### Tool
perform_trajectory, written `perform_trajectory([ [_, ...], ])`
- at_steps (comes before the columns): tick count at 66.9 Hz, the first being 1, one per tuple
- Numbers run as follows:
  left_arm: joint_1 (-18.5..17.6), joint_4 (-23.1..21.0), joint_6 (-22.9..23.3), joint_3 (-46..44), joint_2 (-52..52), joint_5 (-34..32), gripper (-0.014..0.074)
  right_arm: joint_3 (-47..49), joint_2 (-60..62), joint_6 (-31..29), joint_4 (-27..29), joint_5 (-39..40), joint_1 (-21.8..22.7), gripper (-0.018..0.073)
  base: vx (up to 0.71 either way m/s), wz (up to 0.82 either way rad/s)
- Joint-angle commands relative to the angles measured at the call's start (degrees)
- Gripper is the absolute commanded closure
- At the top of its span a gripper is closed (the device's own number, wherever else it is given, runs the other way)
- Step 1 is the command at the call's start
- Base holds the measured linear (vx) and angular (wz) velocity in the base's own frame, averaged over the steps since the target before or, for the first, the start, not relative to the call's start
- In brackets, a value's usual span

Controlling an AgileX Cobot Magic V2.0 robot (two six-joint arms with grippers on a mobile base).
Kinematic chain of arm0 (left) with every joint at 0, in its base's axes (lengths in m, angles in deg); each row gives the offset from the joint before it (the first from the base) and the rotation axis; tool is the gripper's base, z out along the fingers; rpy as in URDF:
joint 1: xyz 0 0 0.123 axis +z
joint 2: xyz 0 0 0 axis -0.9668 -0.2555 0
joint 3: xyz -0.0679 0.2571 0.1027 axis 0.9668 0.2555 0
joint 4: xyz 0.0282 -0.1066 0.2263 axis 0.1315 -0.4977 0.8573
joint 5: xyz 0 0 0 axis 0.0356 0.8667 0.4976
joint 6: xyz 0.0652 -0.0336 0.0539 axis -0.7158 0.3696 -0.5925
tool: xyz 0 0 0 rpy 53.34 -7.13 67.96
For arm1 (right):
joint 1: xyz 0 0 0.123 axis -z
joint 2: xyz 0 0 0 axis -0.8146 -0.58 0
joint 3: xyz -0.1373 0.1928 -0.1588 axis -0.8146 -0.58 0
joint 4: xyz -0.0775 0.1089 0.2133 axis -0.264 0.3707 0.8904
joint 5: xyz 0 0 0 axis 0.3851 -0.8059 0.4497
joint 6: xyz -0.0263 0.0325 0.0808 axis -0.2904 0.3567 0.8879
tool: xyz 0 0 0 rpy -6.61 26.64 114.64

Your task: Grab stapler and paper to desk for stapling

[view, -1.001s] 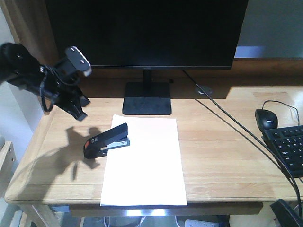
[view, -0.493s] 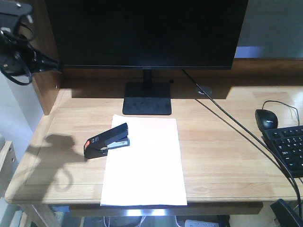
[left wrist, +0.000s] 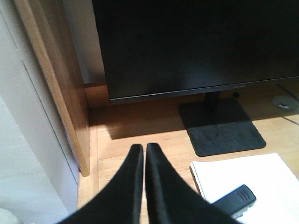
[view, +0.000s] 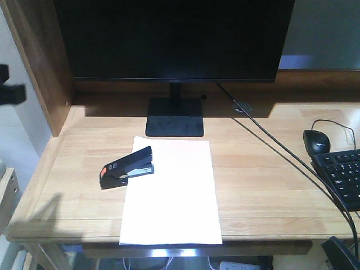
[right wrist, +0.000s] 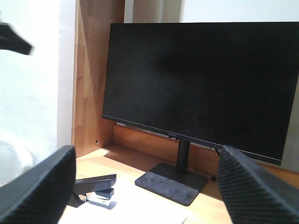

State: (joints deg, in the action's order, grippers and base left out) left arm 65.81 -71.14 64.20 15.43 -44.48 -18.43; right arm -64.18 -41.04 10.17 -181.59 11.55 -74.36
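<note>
In the front-facing view the stapler (view: 127,167) lies on the desk (view: 270,185) at about nine o'clock of the paper (view: 171,194), its silver-edged front overlapping the sheet's upper-left edge and its orange-red cap pointing to seven o'clock. The sheet lies flat in front of the monitor (view: 174,39) stand, its near edge reaching the desk's front lip; a mouse (view: 316,140) and keyboard (view: 342,177) sit well apart at three o'clock. In the left wrist view the left gripper (left wrist: 143,154) has its two dark fingers pressed together with nothing between them, off the desk's front-left side; the paper's corner and the stapler's black end show at four o'clock. In the right wrist view the right gripper (right wrist: 145,186) stands wide apart and empty, its ribbed pads framing the monitor, with the stapler at seven o'clock beside the sheet. The stapler looks rigid and compact — best taken across its narrow sides at mid-body, clear of the hinge. The paper is light, limp and flat on the wood — likely easiest caught at the overhanging front edge.
</note>
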Motion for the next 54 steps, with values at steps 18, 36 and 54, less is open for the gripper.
perform_trajectory([
  [18,-0.2,0.1,0.8,21.5,26.3,-8.9,0.0603,1.5,0.3,-0.3,-2.1,-1.2,0.2,-0.0024,0.00,0.00],
  [36,-0.2,0.1,0.8,33.7,45.9,-9.7,0.0603,1.5,0.3,-0.3,-2.1,-1.2,0.2,-0.0024,0.00,0.00],
  [54,-0.2,0.1,0.8,38.0,54.1,-9.5,0.0603,1.5,0.3,-0.3,-2.1,-1.2,0.2,-0.0024,0.00,0.00],
])
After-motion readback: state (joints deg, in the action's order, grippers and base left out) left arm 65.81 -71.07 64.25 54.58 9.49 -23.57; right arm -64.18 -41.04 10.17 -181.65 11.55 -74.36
